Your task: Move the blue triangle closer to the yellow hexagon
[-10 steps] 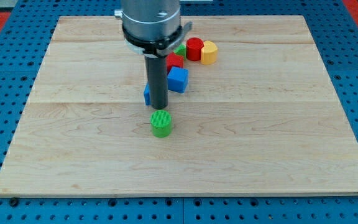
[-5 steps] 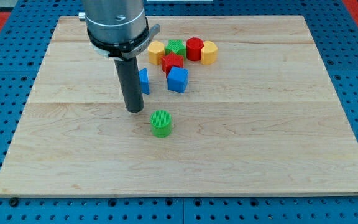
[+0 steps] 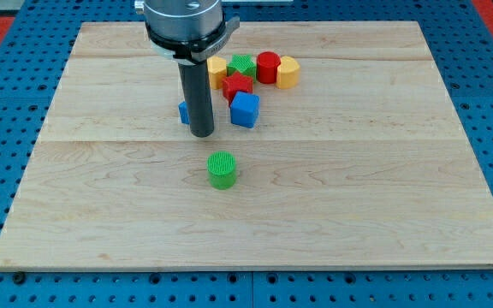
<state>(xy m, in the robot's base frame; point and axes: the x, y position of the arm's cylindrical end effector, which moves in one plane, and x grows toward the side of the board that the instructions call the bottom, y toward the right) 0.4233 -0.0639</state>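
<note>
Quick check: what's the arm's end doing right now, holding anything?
No gripper: my tip holds nothing, at the view's right of the partly hidden blue block, seemingly touching it.

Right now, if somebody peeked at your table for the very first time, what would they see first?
Probably my dark rod, standing tall near the view's top middle, with my tip right in front of a blue block it mostly hides. Next, the lone green cylinder mid-board, and the colourful cluster around the red cylinder.

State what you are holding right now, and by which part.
Nothing is held. My tip only pushes; it stands right in front of the blue block, mostly hiding it, so contact cannot be told.
</note>
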